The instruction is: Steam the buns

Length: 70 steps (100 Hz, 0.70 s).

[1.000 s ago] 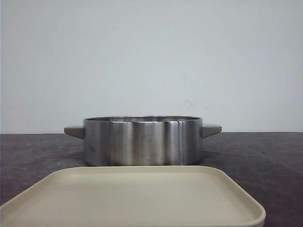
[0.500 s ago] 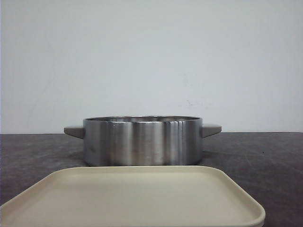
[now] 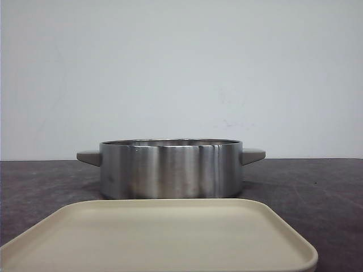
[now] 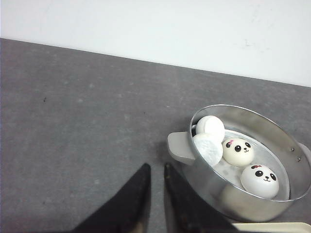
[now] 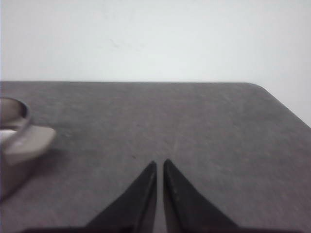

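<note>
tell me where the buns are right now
All four buns sit inside the steel pot, seen in the left wrist view; two show panda faces, two are turned away, nearer the handle.

Light is even, soft and fairly bright in all views, w/ only faint shadows on the tabletop (image 4: 87,121). The steel pot (image 3: 170,169) shows vertical glare streaks on its wall. Right wrist view is soft, esp. the pot handle (image 5: 29,141) beside the right hand (image 5: 160,167).
</note>
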Each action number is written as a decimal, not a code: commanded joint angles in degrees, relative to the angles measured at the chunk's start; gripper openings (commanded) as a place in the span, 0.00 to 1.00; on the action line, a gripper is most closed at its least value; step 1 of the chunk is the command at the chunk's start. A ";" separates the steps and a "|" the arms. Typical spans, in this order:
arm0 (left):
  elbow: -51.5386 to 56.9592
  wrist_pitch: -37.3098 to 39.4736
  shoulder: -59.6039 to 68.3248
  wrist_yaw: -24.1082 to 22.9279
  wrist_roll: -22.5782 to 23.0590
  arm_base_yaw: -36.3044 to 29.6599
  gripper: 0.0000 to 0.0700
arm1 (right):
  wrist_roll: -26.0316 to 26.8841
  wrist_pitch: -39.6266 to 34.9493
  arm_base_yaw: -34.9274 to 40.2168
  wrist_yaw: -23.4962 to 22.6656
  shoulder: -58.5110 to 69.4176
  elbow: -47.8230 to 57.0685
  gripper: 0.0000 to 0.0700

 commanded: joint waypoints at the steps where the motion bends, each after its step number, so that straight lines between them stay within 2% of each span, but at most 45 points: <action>1: 0.50 0.31 0.15 -0.09 0.04 -0.22 0.00 | -0.72 -0.31 -0.39 -0.26 0.11 -0.50 0.02; 16: 0.50 0.31 0.15 -0.09 0.04 -0.22 0.00 | -0.63 -0.48 -0.68 -0.35 0.11 -2.01 0.02; 25: 0.52 0.31 0.15 -0.09 0.04 -0.22 0.00 | -0.61 0.76 -0.68 -3.54 0.11 -3.85 0.02; 32: 0.50 0.31 0.15 -0.09 0.04 -0.22 0.00 | -0.87 -1.09 -0.70 -4.70 0.11 -3.80 0.02; 51: 0.50 0.31 0.15 -0.09 0.04 -0.22 0.00 | -3.76 -1.55 -0.70 -4.61 0.11 -3.80 0.02; 70: 0.52 0.31 0.15 -0.09 0.04 -0.22 0.00 | -3.69 -0.44 -0.70 -4.61 0.11 -3.78 0.02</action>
